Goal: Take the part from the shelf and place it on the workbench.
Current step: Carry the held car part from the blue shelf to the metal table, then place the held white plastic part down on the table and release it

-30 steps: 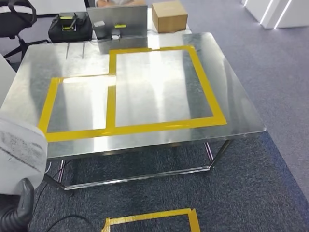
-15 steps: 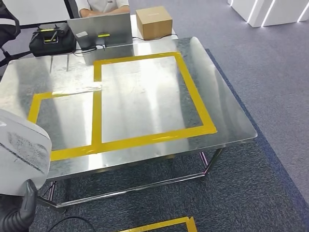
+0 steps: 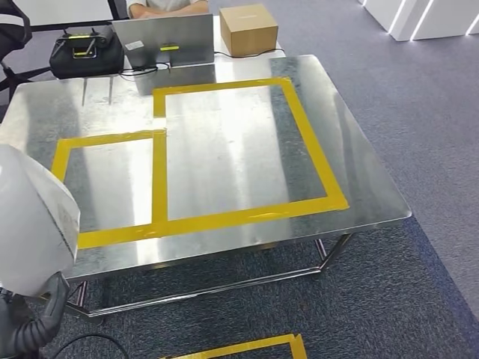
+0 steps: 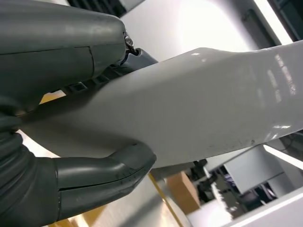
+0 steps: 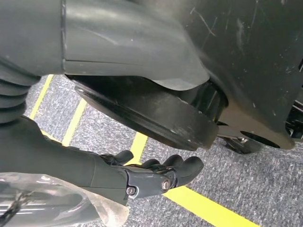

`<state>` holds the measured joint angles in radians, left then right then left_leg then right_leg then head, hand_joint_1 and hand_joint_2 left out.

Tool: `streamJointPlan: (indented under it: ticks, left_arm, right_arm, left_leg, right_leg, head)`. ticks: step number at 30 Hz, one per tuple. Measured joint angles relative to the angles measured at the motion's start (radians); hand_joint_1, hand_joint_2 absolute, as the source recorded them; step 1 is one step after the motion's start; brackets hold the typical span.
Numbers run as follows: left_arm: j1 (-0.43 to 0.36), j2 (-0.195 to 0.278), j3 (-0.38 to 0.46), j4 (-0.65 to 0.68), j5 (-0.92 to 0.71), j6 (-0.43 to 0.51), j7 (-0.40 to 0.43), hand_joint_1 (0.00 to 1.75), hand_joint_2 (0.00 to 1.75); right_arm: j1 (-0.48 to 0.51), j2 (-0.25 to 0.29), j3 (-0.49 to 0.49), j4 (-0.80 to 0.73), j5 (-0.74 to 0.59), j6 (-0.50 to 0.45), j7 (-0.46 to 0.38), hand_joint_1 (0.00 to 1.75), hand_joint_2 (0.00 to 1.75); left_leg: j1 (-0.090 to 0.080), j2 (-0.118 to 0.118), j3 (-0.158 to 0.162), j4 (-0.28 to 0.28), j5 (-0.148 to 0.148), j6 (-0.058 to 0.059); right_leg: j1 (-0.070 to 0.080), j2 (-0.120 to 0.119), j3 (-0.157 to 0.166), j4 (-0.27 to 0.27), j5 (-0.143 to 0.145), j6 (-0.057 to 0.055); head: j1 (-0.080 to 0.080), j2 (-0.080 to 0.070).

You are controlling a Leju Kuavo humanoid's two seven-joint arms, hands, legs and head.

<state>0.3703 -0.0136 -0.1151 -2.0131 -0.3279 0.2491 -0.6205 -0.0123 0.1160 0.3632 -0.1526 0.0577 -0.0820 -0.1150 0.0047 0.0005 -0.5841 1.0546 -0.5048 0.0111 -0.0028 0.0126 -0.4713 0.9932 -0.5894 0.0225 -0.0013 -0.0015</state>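
Note:
The part (image 3: 31, 224) is a large, pale grey curved panel with dark scuffs, at the lower left of the head view. My left hand (image 3: 28, 329) grips it from below, short of the workbench's near left corner. In the left wrist view the thumb (image 4: 103, 177) and darker fingers (image 4: 89, 47) clamp the part (image 4: 200, 99) between them. The steel workbench (image 3: 367, 179) lies ahead, marked with two yellow tape rectangles (image 3: 161, 179). My right hand (image 5: 150, 175) hangs over the carpet with its fingers loosely apart, holding nothing.
At the workbench's far edge are a laptop (image 3: 164, 41), a black bag (image 3: 84, 52) and a cardboard box (image 3: 248, 28); a person (image 3: 164, 7) sits behind the laptop. An office chair (image 3: 11, 30) stands far left. Yellow tape (image 3: 242, 348) marks the carpet near me.
The camera has barely moved, so the whole workbench sits in almost the same place in the picture. The part in my left hand now sits higher and more upright in the view.

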Motion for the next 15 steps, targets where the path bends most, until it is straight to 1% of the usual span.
streamJointPlan:
  ticks: [2,4,6,8,10,13,15]
  left_arm:
    - [-0.007,0.026,0.013,0.001,-0.088,0.039,0.033,1.75,1.75]
    - [-0.017,0.059,0.029,0.004,-0.211,0.086,0.085,1.75,1.75]
    - [-0.030,0.103,0.055,0.016,-0.347,0.142,0.150,1.75,1.75]
    - [-0.049,0.149,0.087,0.035,-0.434,0.178,0.204,1.75,1.75]
    - [-0.080,0.192,0.116,0.064,-0.476,0.175,0.241,1.75,1.75]
    - [-0.151,0.262,0.137,0.132,-0.519,0.120,0.286,1.75,1.75]
    - [-0.217,0.303,0.138,0.194,-0.537,0.080,0.307,1.75,1.75]
  right_arm:
    - [0.000,0.000,0.000,0.000,0.001,0.003,0.004,0.00,1.75]
    - [0.000,0.000,0.000,0.000,0.002,0.009,0.009,0.00,1.75]
    - [0.000,-0.001,0.000,0.000,0.000,0.014,0.012,0.00,1.75]
    - [0.000,-0.002,0.000,0.000,-0.001,0.020,0.014,0.00,1.75]
    - [-0.001,-0.003,0.000,0.000,0.000,0.028,0.014,0.00,1.75]
    - [-0.003,-0.006,0.000,0.000,0.006,0.043,0.021,0.00,1.75]
    - [-0.005,-0.007,0.001,0.000,0.014,0.053,0.027,0.00,1.75]
  left_leg:
    - [0.000,0.000,0.001,0.000,0.000,0.000]
    - [0.000,0.000,0.003,0.000,0.000,0.000]
    - [0.000,0.000,0.004,-0.002,0.000,0.000]
    - [0.000,0.000,0.006,-0.003,0.001,0.000]
    - [0.000,0.000,0.008,-0.005,0.001,-0.001]
    - [0.000,-0.001,0.009,-0.007,0.002,-0.003]
    - [0.001,-0.002,0.010,-0.009,0.003,-0.004]
  right_leg:
    - [0.000,0.000,0.001,0.000,0.000,0.001]
    - [0.000,0.000,0.002,0.000,0.001,0.001]
    - [0.000,0.000,0.003,0.000,0.001,0.001]
    - [0.001,0.000,0.003,0.000,0.001,0.001]
    - [0.001,-0.001,0.004,0.000,0.001,0.001]
    - [0.001,-0.002,0.004,0.000,0.000,0.001]
    - [0.001,-0.003,0.005,0.000,0.000,0.001]
  head:
    - [0.000,0.000]
    - [0.000,0.000]
    - [0.000,0.000]
    - [0.000,0.000]
    - [0.000,0.000]
    - [0.000,0.000]
    - [0.000,0.000]
